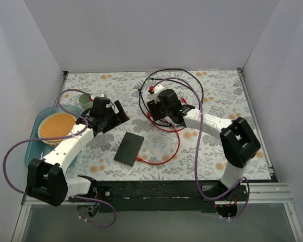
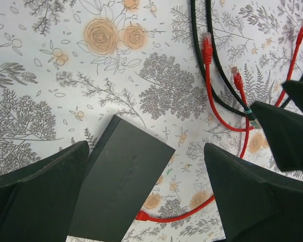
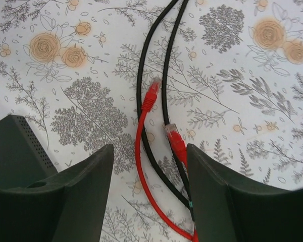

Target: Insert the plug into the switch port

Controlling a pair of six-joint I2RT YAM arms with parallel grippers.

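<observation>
The flat black switch [image 1: 129, 148] lies on the floral cloth in the middle; it also shows in the left wrist view [image 2: 122, 176]. A red plug [image 2: 141, 216] touches its right edge; I cannot tell if it is seated. My left gripper [image 1: 111, 115] [image 2: 146, 146] is open and empty above the switch's far end. My right gripper [image 1: 159, 107] [image 3: 150, 146] is open and empty, hovering over two loose red plugs: one [image 3: 151, 93] ahead and one [image 3: 175, 141] beside the right finger [image 3: 232, 201].
A blue tray [image 1: 33, 148] with a round tan plate [image 1: 57, 126] sits at the left, with a green cup [image 1: 84, 100] behind it. Black cables [image 3: 141, 75] and a red cable [image 1: 178, 143] loop across the middle. White walls enclose the table.
</observation>
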